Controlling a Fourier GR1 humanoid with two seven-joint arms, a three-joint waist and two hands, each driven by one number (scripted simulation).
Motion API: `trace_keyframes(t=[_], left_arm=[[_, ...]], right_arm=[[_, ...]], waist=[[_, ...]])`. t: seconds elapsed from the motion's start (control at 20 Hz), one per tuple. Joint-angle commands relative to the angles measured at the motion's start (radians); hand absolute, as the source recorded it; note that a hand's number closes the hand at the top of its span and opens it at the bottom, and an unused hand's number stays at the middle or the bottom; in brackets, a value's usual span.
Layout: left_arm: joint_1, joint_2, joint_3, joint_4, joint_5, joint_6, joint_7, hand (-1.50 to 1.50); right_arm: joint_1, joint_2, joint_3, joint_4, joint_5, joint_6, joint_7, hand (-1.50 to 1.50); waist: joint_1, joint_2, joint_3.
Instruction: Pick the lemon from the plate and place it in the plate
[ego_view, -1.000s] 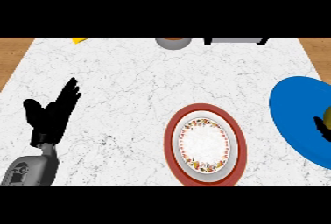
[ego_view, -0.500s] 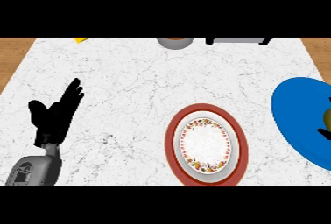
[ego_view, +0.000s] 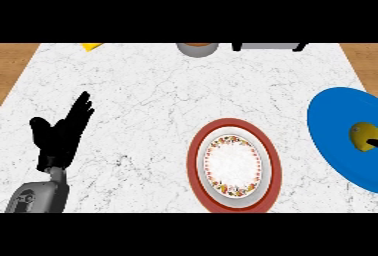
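Head view: the lemon (ego_view: 359, 132) sits on the blue plate (ego_view: 336, 135) at far right, the right hand (ego_view: 370, 144) a dark sliver against it, grip unreadable. Left hand (ego_view: 60, 135) rests spread, near left. The red-rimmed plate (ego_view: 198, 165) waits centre.

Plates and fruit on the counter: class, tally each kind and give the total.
Blue plate: 1
Red-rimmed plate: 1
Lemon, on the blue plate: 1
Total: 3
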Motion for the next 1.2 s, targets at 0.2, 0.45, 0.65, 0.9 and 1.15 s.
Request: trace_keyframes(t=[0.2, 0.45, 0.65, 0.9, 1.15], left_arm=[[0.041, -0.002, 0.005, -0.015, 0.003, -0.012, -0.009, 0.0], [0.0, 0.009, 0.024, -0.02, 0.013, -0.008, 0.029, 0.0], [-0.017, -0.008, 0.011, -0.011, -0.014, 0.009, 0.025, 0.0], [-0.008, -0.013, 0.018, 0.038, -0.004, -0.023, -0.026, 0.0], [-0.016, -0.001, 0.021, -0.027, -0.009, -0.012, 0.048, 0.0]], right_arm=[[0.034, -0.014, -0.122, -0.064, -0.257, 0.305, 0.104, -1.5], [0.032, -0.061, -0.144, -0.004, -0.367, 0.524, 0.275, -1.5], [0.051, -0.099, -0.137, 0.032, -0.407, 0.568, 0.219, -1.5], [0.041, -0.164, -0.111, 0.12, -0.403, 0.562, 0.135, -1.5], [0.024, -0.204, -0.085, 0.213, -0.39, 0.517, 0.067, -1.5]], waist=[[-0.018, -0.005, -0.002], [-0.014, -0.002, -0.002], [-0.004, 0.001, -0.001], [0.0, 0.003, 0.0], [0.007, 0.003, 0.001]])
